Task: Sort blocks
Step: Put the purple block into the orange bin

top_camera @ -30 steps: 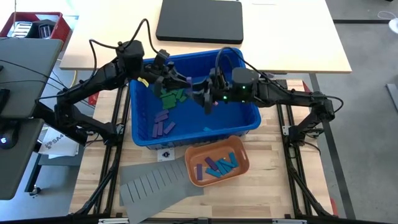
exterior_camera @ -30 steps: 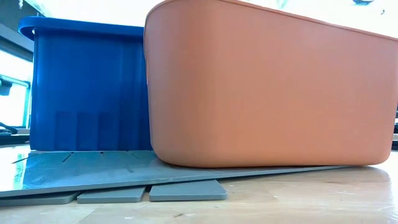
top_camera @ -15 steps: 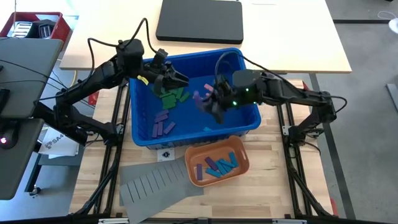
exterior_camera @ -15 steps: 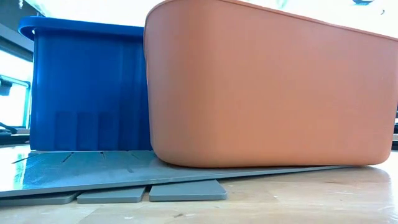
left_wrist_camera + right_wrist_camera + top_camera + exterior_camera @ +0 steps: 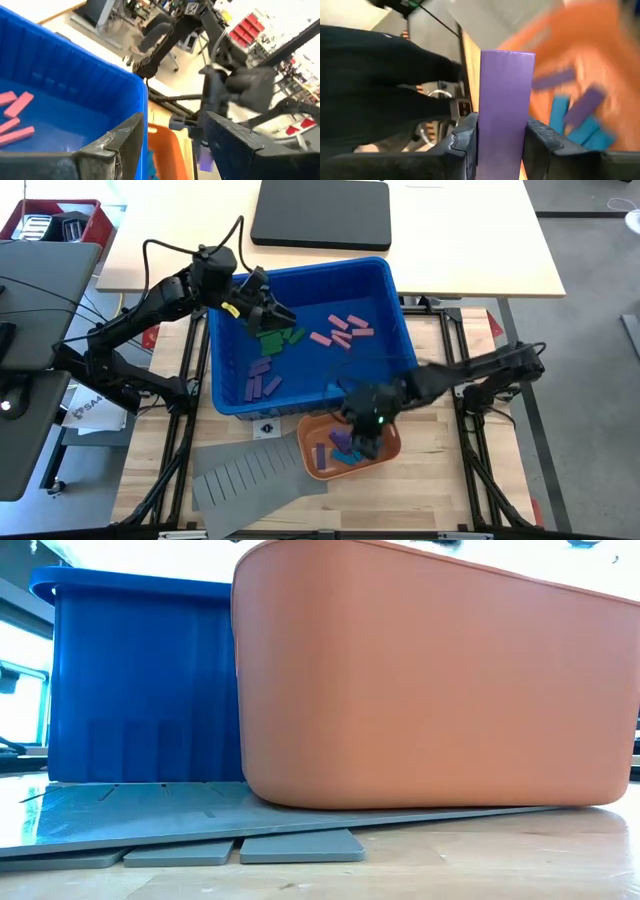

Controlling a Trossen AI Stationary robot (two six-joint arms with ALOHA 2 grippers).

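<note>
The right gripper [image 5: 362, 435] pinches a flat purple block [image 5: 504, 112] upright between its fingers, right above the orange-red plastic tray [image 5: 388, 452] already holding blue and purple blocks [image 5: 345, 450]. The left gripper [image 5: 272, 315] sits spread over the blue plastic bin [image 5: 302, 272], above green blocks [image 5: 277, 337], with pink ones [image 5: 340, 332] further in. The low view only gets the tray wall, the blue bin's wall and the grey slotted sheet [image 5: 130, 812].

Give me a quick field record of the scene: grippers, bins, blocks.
right gripper: shut on purple rectangular block, over orange-red plastic tray
left gripper: open, empty, over blue plastic bin
tray contents: blue and purple blocks
bin contents: pink blocks, green blocks, purple blocks
</note>
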